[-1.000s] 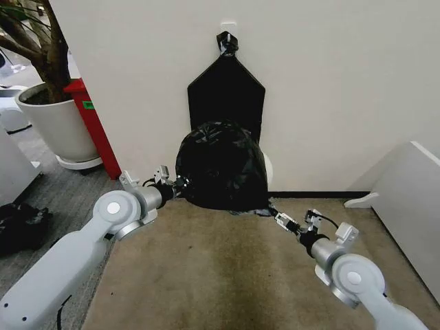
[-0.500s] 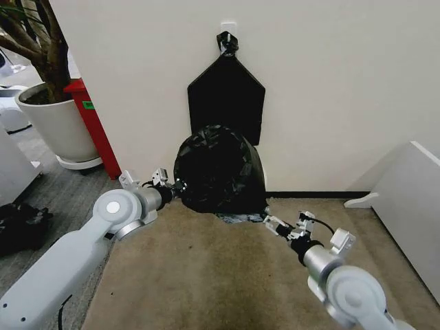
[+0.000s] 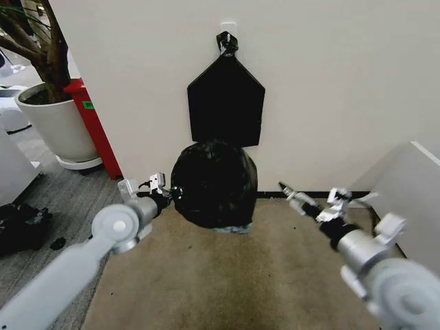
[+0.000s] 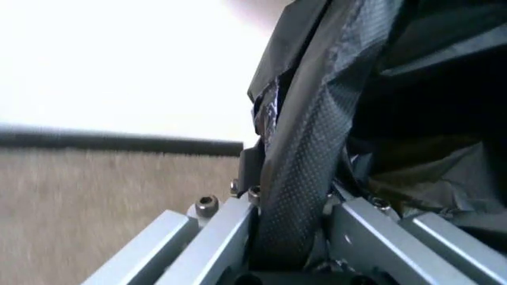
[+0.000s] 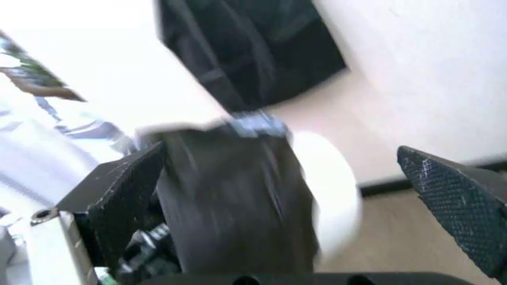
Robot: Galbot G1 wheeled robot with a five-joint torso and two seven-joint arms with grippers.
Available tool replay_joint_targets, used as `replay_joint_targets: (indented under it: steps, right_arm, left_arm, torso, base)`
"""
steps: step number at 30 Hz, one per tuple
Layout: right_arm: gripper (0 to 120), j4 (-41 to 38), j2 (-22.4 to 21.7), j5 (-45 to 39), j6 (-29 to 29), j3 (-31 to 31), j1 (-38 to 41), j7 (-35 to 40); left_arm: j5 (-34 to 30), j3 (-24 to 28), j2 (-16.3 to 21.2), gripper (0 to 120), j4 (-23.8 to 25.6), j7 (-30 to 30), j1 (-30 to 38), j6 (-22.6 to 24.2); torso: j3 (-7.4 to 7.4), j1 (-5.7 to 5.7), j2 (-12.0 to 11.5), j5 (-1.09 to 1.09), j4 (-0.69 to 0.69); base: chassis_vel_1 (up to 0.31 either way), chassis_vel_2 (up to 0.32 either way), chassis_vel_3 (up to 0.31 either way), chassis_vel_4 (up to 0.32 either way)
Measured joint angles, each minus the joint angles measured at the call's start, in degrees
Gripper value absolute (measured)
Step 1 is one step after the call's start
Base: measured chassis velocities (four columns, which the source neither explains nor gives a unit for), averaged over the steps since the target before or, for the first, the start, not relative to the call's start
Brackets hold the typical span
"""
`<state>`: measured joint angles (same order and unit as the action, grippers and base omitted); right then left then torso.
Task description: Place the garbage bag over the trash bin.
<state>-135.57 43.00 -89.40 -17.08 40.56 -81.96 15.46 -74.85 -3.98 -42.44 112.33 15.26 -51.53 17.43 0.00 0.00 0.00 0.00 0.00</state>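
Observation:
The glossy black garbage bag [image 3: 213, 184] is draped over the trash bin against the wall, and in the head view the bin is hidden under it. In the right wrist view the bin's white side [image 5: 333, 190] shows beside the bag [image 5: 230, 202]. My left gripper [image 3: 169, 194] is at the bag's left side, shut on a fold of its film [image 4: 295, 178]. My right gripper [image 3: 287, 192] hangs to the right of the bag, apart from it. Its fingers [image 5: 119, 190] stand wide open with nothing between them.
A flat house-shaped black bundle [image 3: 225, 103] hangs on the wall just above the bag. A big white plant pot [image 3: 58, 127] and a red box [image 3: 93, 130] stand at the left. A white panel [image 3: 405, 185] lies at the right. Brown carpet [image 3: 227, 275] lies in front.
My right gripper has come off the bag's lower right edge and swung up and to the right. The bag has sunk lower over the bin. The left gripper still holds the bag's left side.

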Motion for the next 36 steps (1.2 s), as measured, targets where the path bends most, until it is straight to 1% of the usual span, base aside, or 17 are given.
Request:
replay_joint_targets:
  steps: [2, 3, 4, 6, 8, 10, 11, 14, 16, 24, 36]
  right_arm:
    - [100, 4.10, -2.88, -4.94, -3.49, 1.12, 4.36, -5.23]
    - [100, 4.10, -2.88, -4.94, -3.49, 1.12, 4.36, -5.23]
    - [100, 6.20, -4.05, -5.37, -5.02, 0.66, 6.42, -8.25]
    - [100, 10.22, -6.33, -3.46, -6.79, -1.28, 9.07, -15.39]
    - [100, 12.83, -8.28, -0.61, -8.29, -3.74, 11.28, -19.43]
    - [100, 14.19, -9.28, 0.70, -8.81, -6.53, 13.71, -19.92]
    - [100, 14.19, -9.28, 0.70, -8.81, -6.53, 13.71, -19.92]
    - [100, 15.52, -9.56, 1.84, -9.50, -9.46, 15.77, -19.74]
    - [100, 16.77, -9.35, 2.25, -10.00, -10.74, 16.42, -19.54]
    - [100, 19.06, -7.97, 4.60, -10.37, -12.71, 15.76, -19.66]
    - [100, 19.07, -5.52, 5.99, -10.34, -15.03, 15.97, -17.87]
  left_arm:
    - [5.69, 0.31, 1.06, 0, -0.69, -6.94, -0.78, -2.37]
    - [5.69, 0.31, 1.06, 0, -0.69, -6.94, -0.78, -2.37]
    - [8.04, 0.45, 1.47, 0, -1.09, -9.39, -0.97, -3.49]
    - [12.06, 0.63, 2.22, 0, -1.68, -12.78, -1.19, -5.37]
    - [14.79, 0.64, 2.95, 0, -1.86, -15.21, -1.34, -6.83]
    - [17.99, 0.65, 3.65, 0, -2.25, -17.81, -1.59, -8.76]
    - [17.99, 0.65, 3.65, 0, -2.25, -17.81, -1.59, -8.76]
    - [21.02, 0.57, 4.10, 0, -2.56, -20.44, -1.91, -11.09]
    - [21.93, 0.49, 4.20, 0, -2.52, -21.57, -2.16, -11.99]
    - [22.86, 0.47, 4.55, 0, -1.48, -23.15, -2.42, -13.17]
    - [23.04, 0.51, 5.04, 0, -0.06, -24.03, -3.10, -13.71]
  torso:
    - [0.00, 0.00, 0.00, 0.01, 0.00]
    - [0.00, 0.00, 0.00, 0.01, 0.00]
    - [0.00, 0.00, 0.00, 0.01, 0.01]
    - [0.01, 0.00, 0.00, 0.01, 0.02]
    - [0.00, 0.00, 0.00, 0.01, 0.00]
    - [0.00, 0.00, 0.00, 0.01, 0.00]
    - [0.00, 0.00, 0.00, 0.01, 0.00]
    - [0.00, 0.00, 0.00, 0.00, 0.02]
    - [0.00, 0.00, 0.00, 0.00, 0.01]
    - [0.00, 0.00, 0.00, 0.00, 0.00]
    - [-0.01, 0.00, 0.00, 0.00, 0.00]
  base:
    - [0.000, 0.000, 0.000, 0.000]
    - [0.000, 0.000, 0.000, 0.000]
    - [0.000, 0.000, 0.000, 0.000]
    - [0.000, 0.000, 0.000, 0.000]
    - [0.000, 0.000, 0.000, 0.000]
    - [0.000, 0.000, 0.000, 0.000]
    - [0.000, 0.000, 0.000, 0.000]
    - [0.000, 0.000, 0.000, 0.000]
    - [0.000, 0.000, 0.000, 0.000]
    - [0.000, 0.000, 0.000, 0.000]
    - [0.000, 0.000, 0.000, 0.000]
